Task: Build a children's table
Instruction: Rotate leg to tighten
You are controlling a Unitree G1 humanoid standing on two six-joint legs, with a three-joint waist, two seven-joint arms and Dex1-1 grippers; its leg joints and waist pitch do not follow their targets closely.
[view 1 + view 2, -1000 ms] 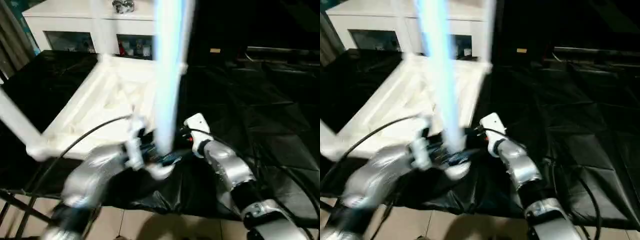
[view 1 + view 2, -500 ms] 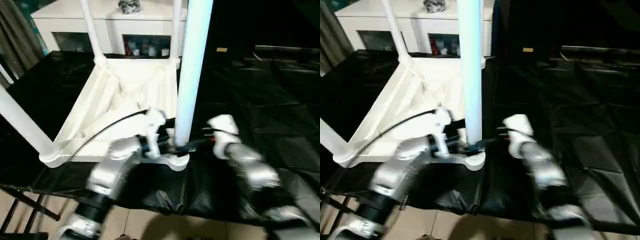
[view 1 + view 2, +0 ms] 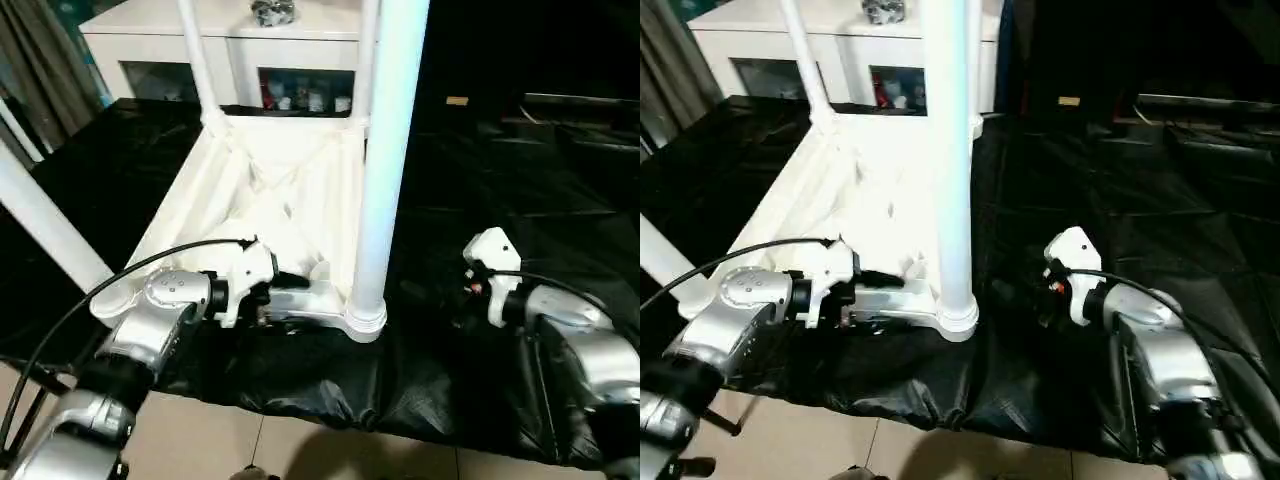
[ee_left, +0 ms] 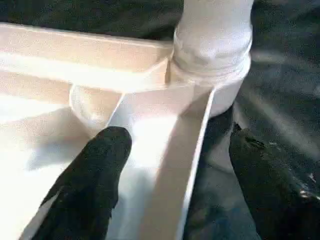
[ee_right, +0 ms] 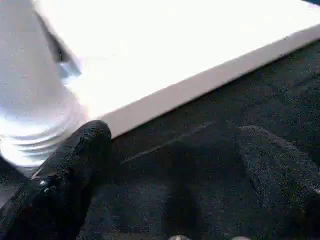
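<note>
Table top [image 3: 270, 190] is lying upside down on the black-draped table [image 3: 520, 180], legs standing up from its corners. Nearest leg [image 3: 385, 160] is sitting in the corner socket [image 3: 362, 322]. Left gripper [image 4: 170, 170] is straddling the rim beside that socket, fingers spread, grasping nothing. Right gripper [image 5: 170, 165] is hanging released over the black cloth beside the top.

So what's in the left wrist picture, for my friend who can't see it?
A white table leg stands pushed into the round corner socket of the upside-down white table top. The left gripper has its jaws open, one black finger inside the top's wall and the other outside, over the black cloth.
</note>
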